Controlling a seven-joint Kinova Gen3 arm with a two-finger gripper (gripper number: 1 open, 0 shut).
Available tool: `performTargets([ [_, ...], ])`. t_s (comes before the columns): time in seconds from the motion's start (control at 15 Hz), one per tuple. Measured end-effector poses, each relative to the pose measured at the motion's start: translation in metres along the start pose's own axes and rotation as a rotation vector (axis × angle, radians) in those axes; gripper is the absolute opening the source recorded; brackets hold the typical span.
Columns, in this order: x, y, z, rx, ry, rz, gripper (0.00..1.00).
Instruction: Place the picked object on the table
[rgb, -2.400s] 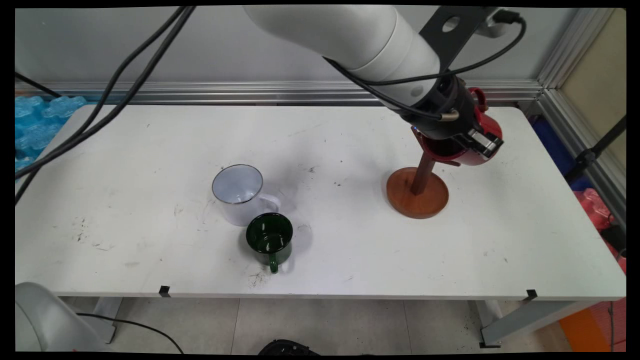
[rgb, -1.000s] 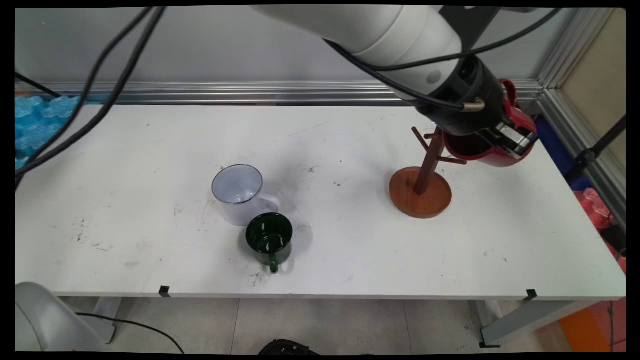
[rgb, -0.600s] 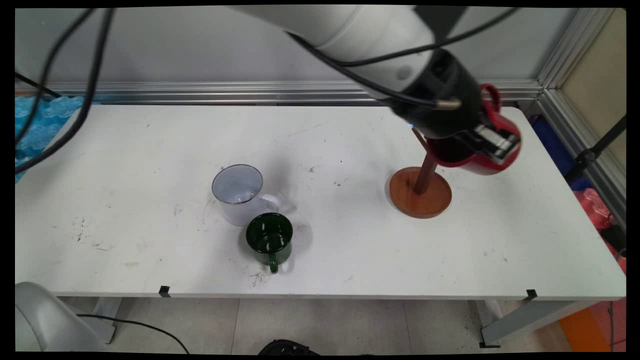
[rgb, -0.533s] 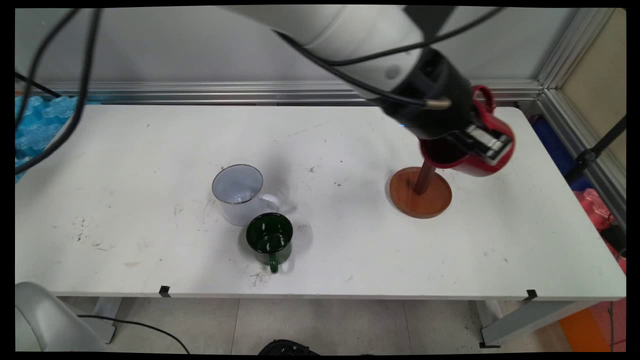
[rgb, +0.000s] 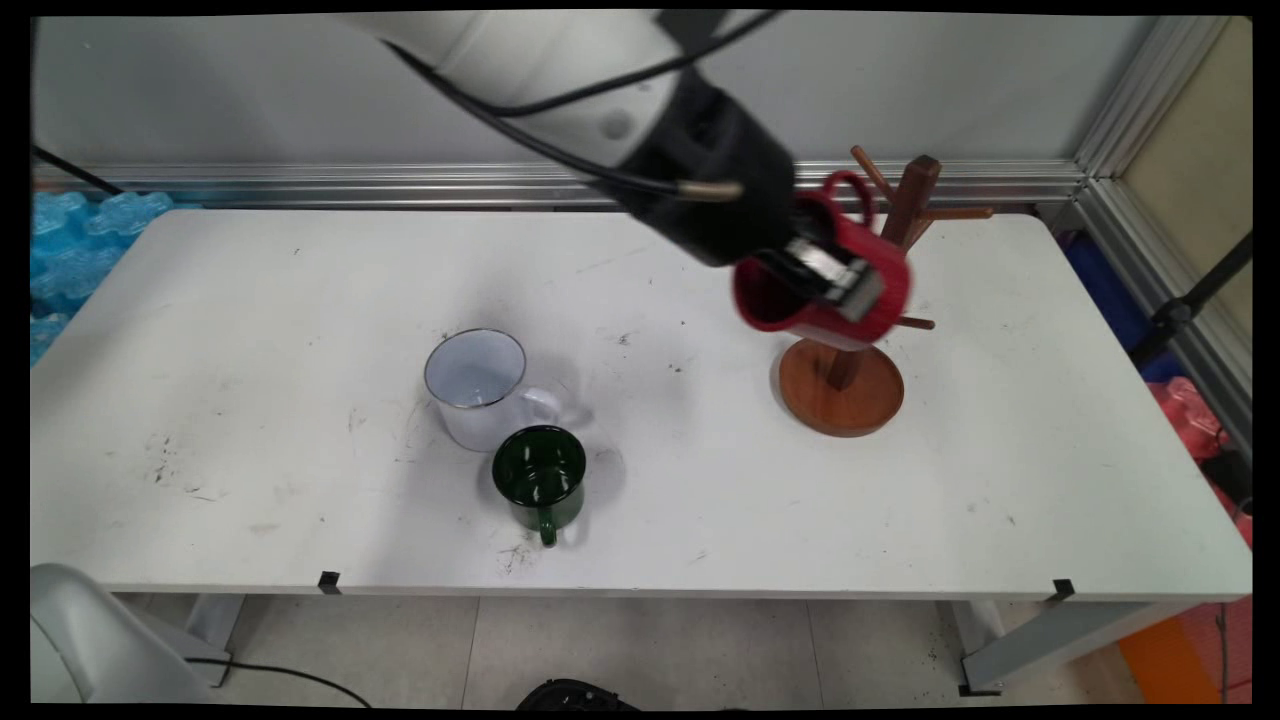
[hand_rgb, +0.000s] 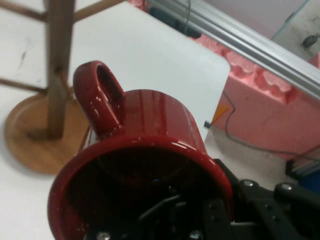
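Red mug (rgb: 825, 290) hangs in the air just left of the wooden rack (rgb: 850, 375), tilted, handle toward its post. My gripper (rgb: 820, 275) is clamped on its rim. White mug (rgb: 478, 385) and green mug (rgb: 540, 480) stand well left of the rack.

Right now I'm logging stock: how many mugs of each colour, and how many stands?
Red mug, held in the gripper beside the rack: 1
White enamel mug on the table: 1
Dark green mug on the table: 1
Wooden mug rack: 1
Total: 4
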Motion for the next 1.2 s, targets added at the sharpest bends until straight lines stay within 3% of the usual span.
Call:
performTargets([
  [0.27,-0.012,-0.023,-0.02,0.028,-0.029,-0.006,0.0],
  [0.67,-0.021,-0.081,-0.039,0.126,-0.117,0.018,0.0],
  [1.2,-0.015,-0.138,-0.021,0.229,-0.237,0.135,0.0],
])
